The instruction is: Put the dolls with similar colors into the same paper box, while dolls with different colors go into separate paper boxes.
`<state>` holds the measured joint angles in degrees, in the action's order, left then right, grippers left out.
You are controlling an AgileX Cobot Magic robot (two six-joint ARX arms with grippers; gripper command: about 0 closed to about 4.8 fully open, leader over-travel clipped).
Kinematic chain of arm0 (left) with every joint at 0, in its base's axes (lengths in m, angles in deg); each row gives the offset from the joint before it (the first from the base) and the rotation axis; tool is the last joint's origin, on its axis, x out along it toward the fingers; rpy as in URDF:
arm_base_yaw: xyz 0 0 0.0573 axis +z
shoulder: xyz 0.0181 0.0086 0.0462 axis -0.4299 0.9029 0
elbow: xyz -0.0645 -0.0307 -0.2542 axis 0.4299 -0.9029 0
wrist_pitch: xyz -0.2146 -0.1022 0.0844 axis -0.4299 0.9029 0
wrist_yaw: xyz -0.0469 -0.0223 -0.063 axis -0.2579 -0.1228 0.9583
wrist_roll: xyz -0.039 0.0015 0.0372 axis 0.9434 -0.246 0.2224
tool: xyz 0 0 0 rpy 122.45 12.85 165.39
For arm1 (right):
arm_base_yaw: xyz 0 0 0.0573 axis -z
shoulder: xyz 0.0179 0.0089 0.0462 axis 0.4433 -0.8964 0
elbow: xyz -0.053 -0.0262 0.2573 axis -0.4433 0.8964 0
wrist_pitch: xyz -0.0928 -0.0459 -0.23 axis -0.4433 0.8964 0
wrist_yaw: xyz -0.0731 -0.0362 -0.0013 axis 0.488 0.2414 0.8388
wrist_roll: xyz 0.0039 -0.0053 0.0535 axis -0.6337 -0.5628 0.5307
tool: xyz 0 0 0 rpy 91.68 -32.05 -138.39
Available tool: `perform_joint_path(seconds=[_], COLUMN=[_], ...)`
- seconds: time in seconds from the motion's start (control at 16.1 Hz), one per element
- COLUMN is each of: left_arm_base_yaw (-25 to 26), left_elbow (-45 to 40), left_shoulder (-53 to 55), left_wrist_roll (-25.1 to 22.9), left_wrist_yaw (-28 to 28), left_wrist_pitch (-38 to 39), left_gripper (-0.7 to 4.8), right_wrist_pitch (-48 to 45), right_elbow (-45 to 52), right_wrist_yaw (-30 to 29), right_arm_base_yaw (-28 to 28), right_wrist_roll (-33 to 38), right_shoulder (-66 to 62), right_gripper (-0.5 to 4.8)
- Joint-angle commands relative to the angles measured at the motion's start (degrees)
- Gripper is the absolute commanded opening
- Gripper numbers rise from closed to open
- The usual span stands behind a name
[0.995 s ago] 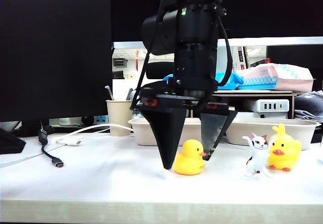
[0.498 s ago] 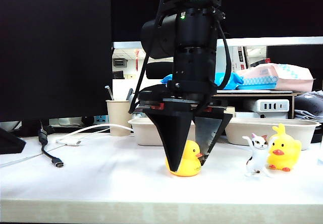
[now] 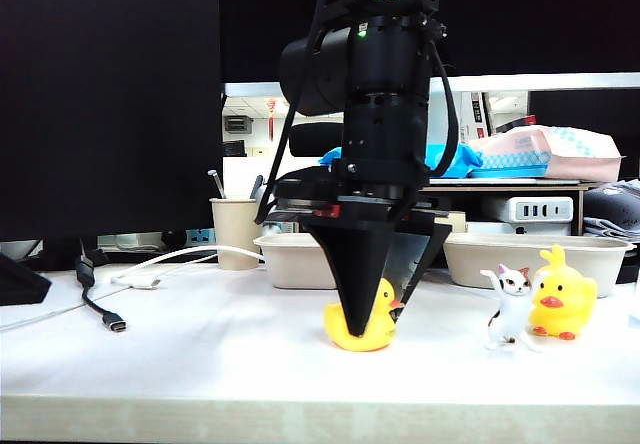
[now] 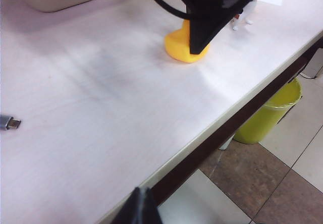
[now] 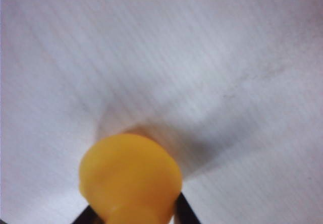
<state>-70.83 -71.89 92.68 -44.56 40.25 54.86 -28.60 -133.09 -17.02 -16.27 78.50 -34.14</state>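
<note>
While my right gripper [image 3: 372, 316] was closing around the glossy yellow rubber duck [image 3: 361, 320] at the near middle of the white tabletop [image 3: 180, 344], I judged it light, soft and slippery, best pinched low on its round body. My left gripper [image 4: 140, 207], jaws seemingly together, hung low over the table's far left. Farther right stood the calico-patched white cat figurine [image 3: 509, 307] touching a second yellow duck [image 3: 561, 295], and behind them the two shallow beige pulp-paper trays [image 3: 298, 260], one behind the arm and one far right.

The near duck [image 3: 362, 326] is half hidden behind the right gripper's [image 3: 380, 319] fingers [image 3: 358, 264]; the wrist view cuts it off, blurred; the left gripper [image 4: 140, 210] shows only a dark tip.
</note>
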Motion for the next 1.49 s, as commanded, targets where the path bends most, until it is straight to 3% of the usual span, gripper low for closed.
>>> perform_joint_path(seconds=[0.06, 1.12, 1.49], left_arm_base_yaw=[0.1, 0.2, 7.0], left_elbow=[0.1, 0.1, 0.0], left_shoulder=[0.0, -0.1, -1.6], left_wrist_roll=[-0.1, -0.1, -0.1], left_wrist_yaw=[0.1, 0.1, 0.2], left_wrist_pitch=[-0.8, -0.8, -0.7], left_gripper=[-0.05, -0.05, -0.05], right_wrist_pitch=[-0.9, -0.7, -1.6], right_elbow=[-0.2, -0.3, -0.9], right_wrist_yaw=[-0.1, -0.1, 0.1], right_arm_base_yaw=[-0.1, 0.0, 0.5], right_wrist_roll=[0.0, -0.2, -0.2], right_shoulder=[0.2, 1.3, 4.4], right_gripper=[1.5, 1.11, 1.11])
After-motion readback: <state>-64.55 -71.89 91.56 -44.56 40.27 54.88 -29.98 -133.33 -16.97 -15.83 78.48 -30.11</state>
